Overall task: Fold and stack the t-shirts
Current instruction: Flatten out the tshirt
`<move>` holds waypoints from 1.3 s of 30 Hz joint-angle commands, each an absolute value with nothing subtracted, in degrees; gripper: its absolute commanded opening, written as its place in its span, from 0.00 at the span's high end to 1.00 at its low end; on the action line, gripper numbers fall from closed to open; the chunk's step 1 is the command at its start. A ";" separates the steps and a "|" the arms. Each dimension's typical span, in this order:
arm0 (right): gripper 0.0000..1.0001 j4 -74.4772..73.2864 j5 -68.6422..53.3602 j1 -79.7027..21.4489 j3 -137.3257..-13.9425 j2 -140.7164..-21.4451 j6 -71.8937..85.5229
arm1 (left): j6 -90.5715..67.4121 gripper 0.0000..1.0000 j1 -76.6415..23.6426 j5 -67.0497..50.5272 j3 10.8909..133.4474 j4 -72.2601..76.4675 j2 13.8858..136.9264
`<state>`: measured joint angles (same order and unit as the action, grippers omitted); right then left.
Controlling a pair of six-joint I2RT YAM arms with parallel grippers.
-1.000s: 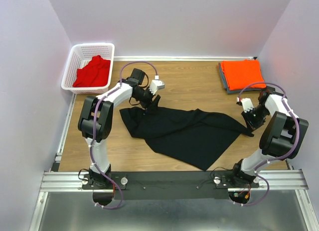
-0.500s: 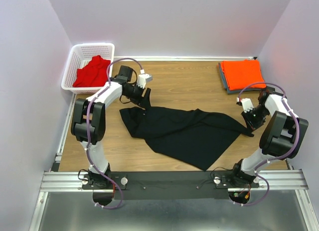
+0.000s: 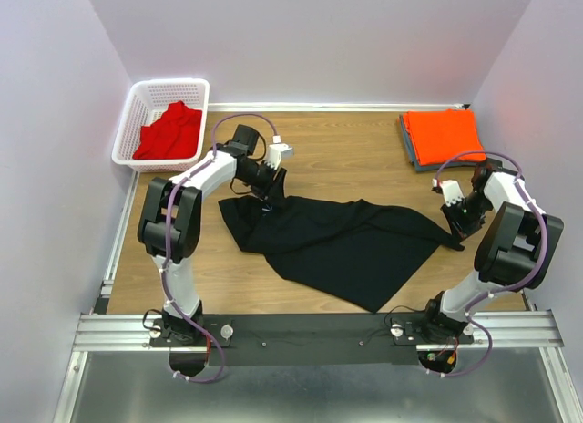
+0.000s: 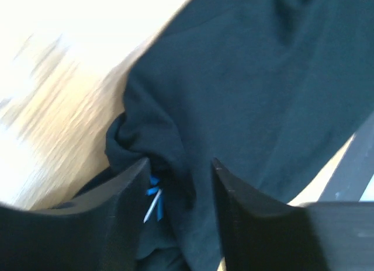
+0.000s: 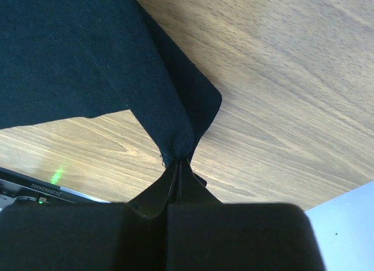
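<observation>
Black t-shirt: lies crumpled mid-worktop, between both arms
Handling: soft, light, limp knit; it bunches easily, so best taken at hem corners or shoulder seams
Left gripper: jaws half apart astride a bunched fold at the shirt's left end, not clamped
Right gripper: pinched tight on the shirt's right corner
Orange t-shirt: folded flat, back right
Red t-shirt: heaped in white mesh basket

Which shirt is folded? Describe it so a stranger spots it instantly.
Go to the far right corner of the wooden table. A bright orange t-shirt lies there folded flat on something grey. The black t-shirt sprawls mid-table; the red t-shirt is bunched in the white basket.
</observation>
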<state>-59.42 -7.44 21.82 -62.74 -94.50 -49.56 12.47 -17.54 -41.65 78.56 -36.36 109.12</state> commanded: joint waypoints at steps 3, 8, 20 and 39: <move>0.99 -58.62 -6.15 22.15 -64.60 -95.19 -49.57 | 14.15 0.73 -18.55 -45.88 83.40 -37.44 109.78; 0.99 -58.62 -6.33 22.15 -65.74 -95.89 -49.40 | 17.57 1.00 -18.54 -44.12 85.69 -36.74 106.09; 1.00 -58.62 -6.59 22.15 -65.30 -95.54 -49.22 | 13.10 0.40 -18.28 -32.09 81.12 -35.33 108.01; 0.99 -57.75 -6.33 22.15 -64.95 -96.86 -49.04 | 13.53 1.00 -18.81 -37.09 86.22 -33.67 110.40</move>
